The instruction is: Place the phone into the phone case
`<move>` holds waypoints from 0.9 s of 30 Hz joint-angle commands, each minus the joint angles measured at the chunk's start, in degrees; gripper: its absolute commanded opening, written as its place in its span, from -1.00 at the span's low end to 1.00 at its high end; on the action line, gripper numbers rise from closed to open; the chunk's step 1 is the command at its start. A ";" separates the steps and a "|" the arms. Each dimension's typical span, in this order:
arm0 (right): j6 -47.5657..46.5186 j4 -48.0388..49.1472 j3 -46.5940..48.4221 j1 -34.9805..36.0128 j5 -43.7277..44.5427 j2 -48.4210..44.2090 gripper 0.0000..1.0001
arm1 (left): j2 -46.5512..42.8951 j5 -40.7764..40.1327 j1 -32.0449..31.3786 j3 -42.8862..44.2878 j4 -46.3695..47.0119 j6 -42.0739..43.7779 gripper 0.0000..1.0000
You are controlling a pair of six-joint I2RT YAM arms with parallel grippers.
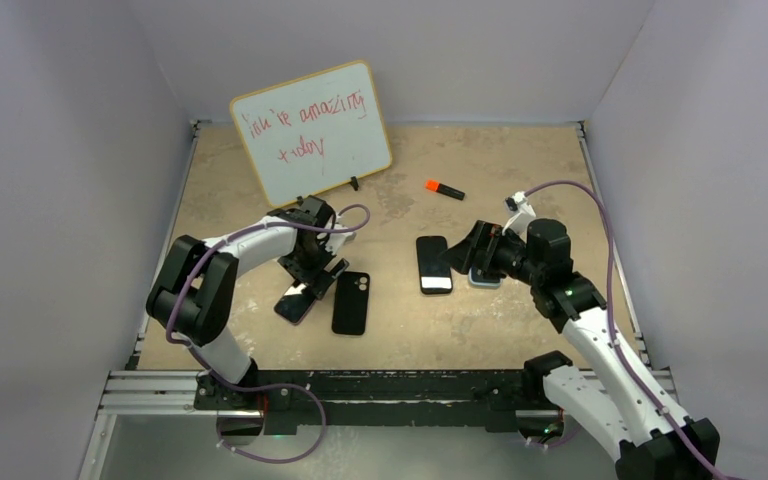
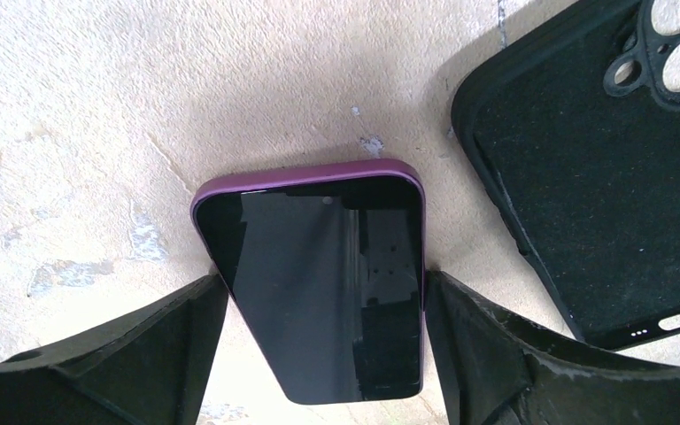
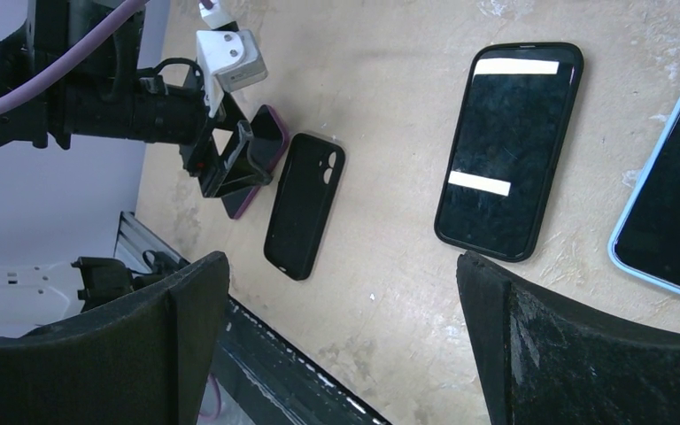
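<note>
A purple phone [image 2: 319, 292], dark screen up, lies slanted between the fingers of my left gripper [image 2: 323, 279]. Both fingertips touch its long edges, and the gripper is closing on it. From above, the phone [image 1: 295, 303] slopes out from under the left gripper [image 1: 312, 280]. The empty black phone case [image 2: 584, 177] lies inside up on the table just to the right of it, camera cut-out at the far end; from above the case [image 1: 351, 302] is beside the phone. My right gripper [image 3: 341, 266] hangs open over bare table with nothing in it.
A phone in a black case [image 1: 434, 264] and a blue-edged phone [image 1: 483, 277] lie by the right gripper [image 1: 465, 255]. An orange marker [image 1: 444, 188] lies further back. A whiteboard [image 1: 312, 130] stands at the back left. Walls close in the table on three sides.
</note>
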 commanded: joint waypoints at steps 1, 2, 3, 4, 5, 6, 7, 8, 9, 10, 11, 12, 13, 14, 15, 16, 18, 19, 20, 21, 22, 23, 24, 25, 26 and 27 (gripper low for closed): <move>0.88 0.39 1.57 -0.01 0.06 -0.43 0.98 | -0.32 -0.51 -0.19 -0.03 1.19 0.49 0.62; 1.15 0.28 1.68 0.01 0.13 -0.56 0.98 | -1.06 -0.65 -0.19 -0.06 1.30 0.26 0.57; 1.48 0.43 1.59 -0.01 0.16 -0.68 0.98 | -1.87 -0.61 -0.19 0.02 1.22 -0.03 0.53; 2.05 0.81 1.30 0.00 0.11 -0.83 0.98 | -2.85 -0.43 -0.19 0.16 1.35 -0.29 0.51; 2.87 1.68 0.81 0.00 -0.09 -0.98 0.97 | -3.88 -0.12 -0.19 0.48 1.50 -0.63 0.47; 3.76 2.15 0.26 -0.03 -0.39 -0.95 0.96 | -4.79 0.22 -0.19 0.79 1.78 -0.96 0.42; 4.73 2.94 -0.20 -0.04 -0.76 -0.81 0.95 | -5.83 1.04 -0.08 1.14 2.35 -1.41 0.37; 5.57 3.75 -0.51 0.01 -1.23 -0.43 0.93 | -6.78 2.14 -0.10 1.12 3.25 -2.05 0.34; 6.38 4.38 -0.76 -0.01 -1.94 -0.08 0.92 | -7.67 3.03 -0.10 1.23 4.22 -2.60 0.32; 7.19 5.06 -1.05 -0.02 -2.58 0.31 0.90 | -8.33 3.65 -0.10 1.53 4.77 -3.44 0.28; 7.87 5.53 -1.11 -0.04 -3.15 0.68 0.88 | -8.94 4.08 -0.05 1.70 5.45 -4.47 0.24; 8.54 5.95 -1.16 0.06 -3.58 0.96 0.87 | -9.60 4.75 -0.01 1.67 6.35 -5.42 0.20; 9.09 6.31 -1.28 0.04 -3.75 1.08 0.84 | -10.38 5.40 -0.01 1.34 7.92 -6.49 0.17; 9.72 6.65 -1.41 0.14 -3.64 1.02 0.83 | -11.11 5.88 0.03 0.86 9.10 -7.67 0.14; 10.26 7.10 -1.54 0.23 -3.37 0.95 0.82 | -11.92 6.21 0.07 0.32 10.18 -8.97 0.11; 10.84 7.50 -1.78 0.41 -3.07 0.80 0.81 | -12.83 6.64 0.20 -0.17 11.11 -10.45 0.09; 12.05 8.64 -2.31 0.77 -2.57 0.73 0.79 | -13.85 7.84 0.48 -0.67 12.44 -13.57 0.08; 12.71 9.28 -2.64 1.19 -2.48 0.71 0.78 | -14.09 8.62 0.63 -0.70 12.78 -14.64 0.08; 13.27 10.25 -2.99 1.63 -2.27 0.83 0.76 | -14.32 9.57 0.80 -0.56 12.88 -15.45 0.07; 13.61 10.66 -3.37 2.25 -1.94 1.14 0.74 | -14.39 10.39 1.05 -0.19 12.85 -16.13 0.06; 13.66 12.21 -3.62 3.28 -1.55 1.58 0.70 | -14.41 11.03 1.23 0.17 12.62 -16.65 0.05; 13.78 13.16 -3.66 4.45 -1.00 2.30 0.67 | -14.45 11.35 1.36 0.52 12.42 -17.33 0.04; 13.79 14.03 -3.62 5.92 -0.21 3.11 0.65 | -14.54 11.81 1.53 0.83 12.29 -17.83 0.02; 13.66 14.99 -3.47 7.94 0.86 4.04 0.63 | -14.66 12.46 1.69 1.06 12.28 -18.14 0.01; 13.40 16.13 -3.30 9.98 2.08 5.19 0.61 | -14.85 13.02 1.74 1.18 12.23 -18.65 0.00; 13.21 17.41 -3.10 12.18 3.16 6.33 0.59 | -15.13 13.75 1.79 1.18 12.46 -19.10 0.00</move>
